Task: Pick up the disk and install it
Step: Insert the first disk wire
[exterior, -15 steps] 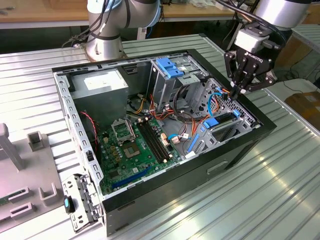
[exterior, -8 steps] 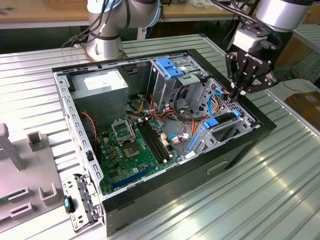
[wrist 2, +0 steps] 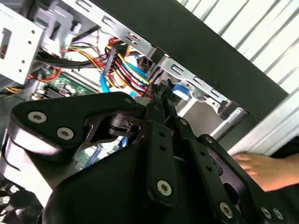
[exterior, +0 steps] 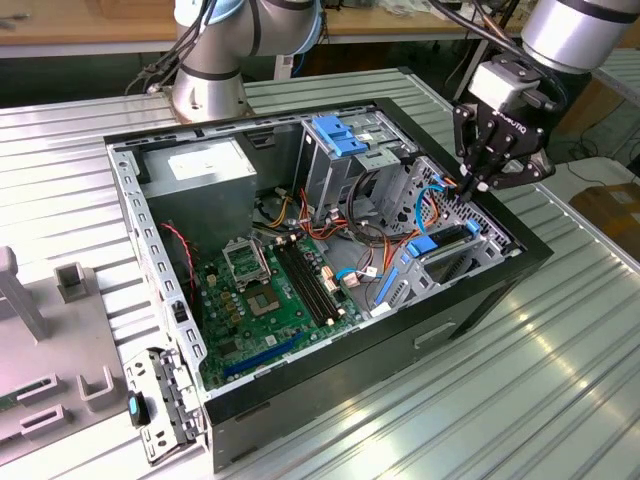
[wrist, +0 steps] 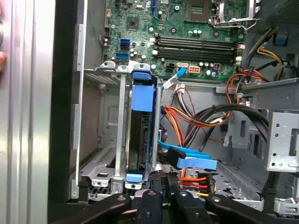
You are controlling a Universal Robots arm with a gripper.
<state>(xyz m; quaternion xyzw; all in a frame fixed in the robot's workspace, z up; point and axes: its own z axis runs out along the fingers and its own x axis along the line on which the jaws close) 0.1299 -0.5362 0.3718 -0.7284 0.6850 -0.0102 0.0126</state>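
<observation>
The disk (wrist: 138, 135) stands on edge in a slot of the metal drive cage (wrist: 100, 163) inside the open computer case, its dark body framed by bright blue rails. The exterior view shows the disk (exterior: 437, 245) low in the cage at the case's right end. My gripper (exterior: 468, 187) hangs just above the cage's rim, a little beyond the disk's end. Its black fingers (wrist 2: 161, 100) are nearly closed, with something thin held between them. In the first wrist view the gripper (wrist: 163, 182) sits over blue and orange cables beside the disk's lower blue tab.
The motherboard (exterior: 265, 290), a silver power supply (exterior: 205, 165) and a light-blue slotted bracket (exterior: 340, 135) fill the case. Bundled cables (wrist: 196, 116) cross beside the cage. A person's hand (wrist 2: 268, 170) rests outside the case wall. Grey fixtures (exterior: 60, 290) stand at the exterior view's left.
</observation>
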